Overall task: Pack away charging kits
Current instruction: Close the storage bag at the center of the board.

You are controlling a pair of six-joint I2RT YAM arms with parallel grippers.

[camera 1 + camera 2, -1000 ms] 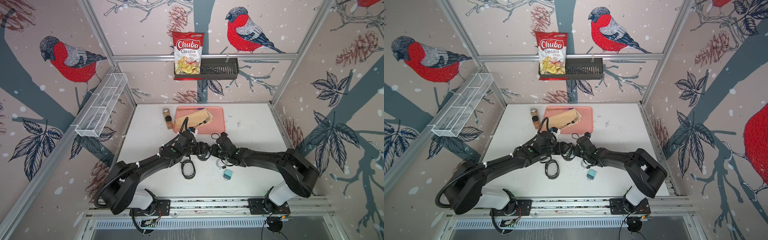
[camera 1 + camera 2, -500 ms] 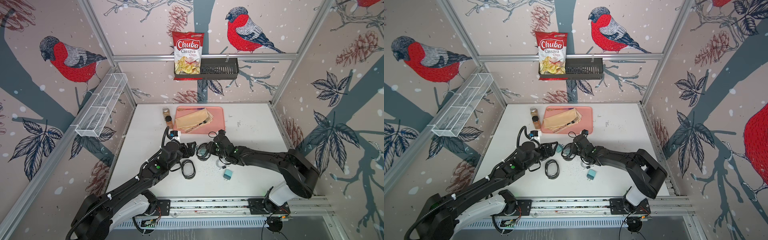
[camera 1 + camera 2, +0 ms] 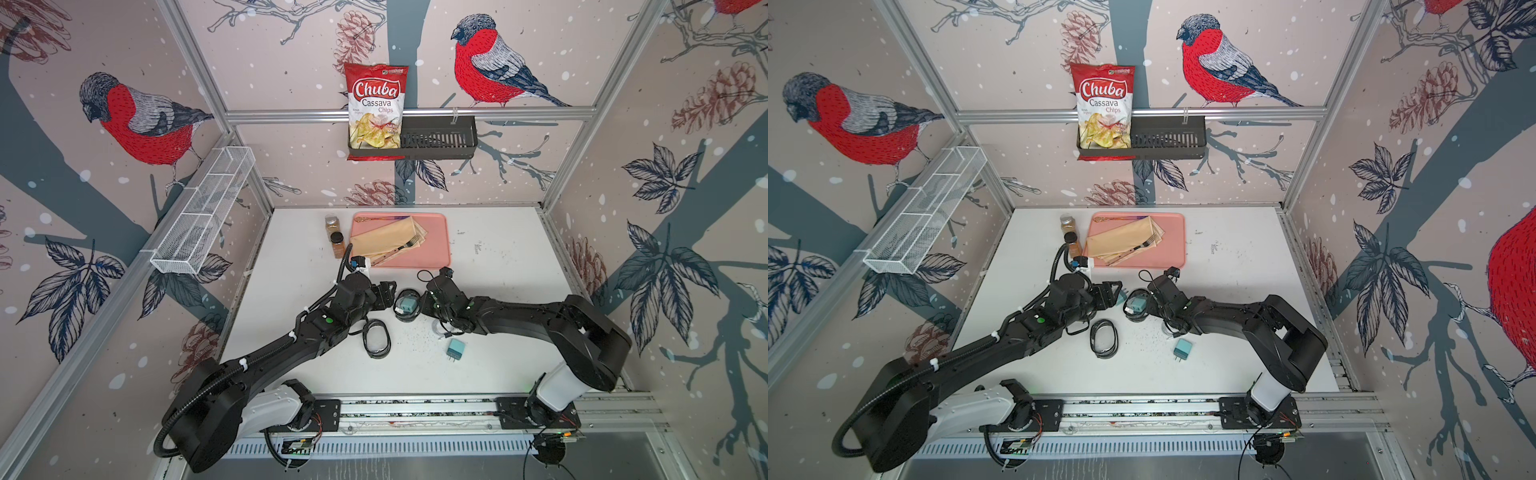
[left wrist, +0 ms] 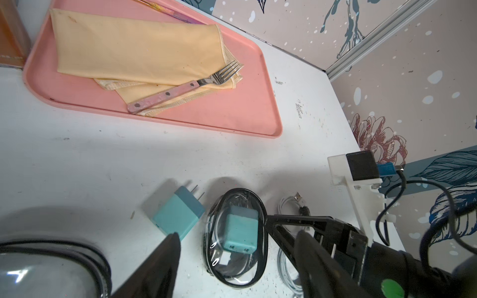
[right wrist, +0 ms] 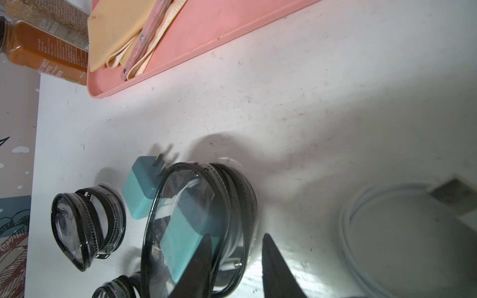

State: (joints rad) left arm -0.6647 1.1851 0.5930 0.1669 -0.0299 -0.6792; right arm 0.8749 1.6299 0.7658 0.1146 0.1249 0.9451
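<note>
Black-rimmed and clear-lidded, the charging case (image 3: 407, 306) at the middle of the tabletop (image 3: 498, 257), teal adapter (image 4: 240, 227) already inside, looks light and floppy, best pinched by its stiffer zip rim (image 5: 232, 180), which the right hand (image 5: 236, 235) narrowly straddles, grip uncertain, while the left hand (image 4: 235, 236) gapes wide.

Bright, even overhead light; both top views sharp, bowed toward their edges. Soft shadows on the white table (image 4: 103, 154). Wrist views blur close up; the coiled cable (image 5: 351, 232) seems out of focus.
</note>
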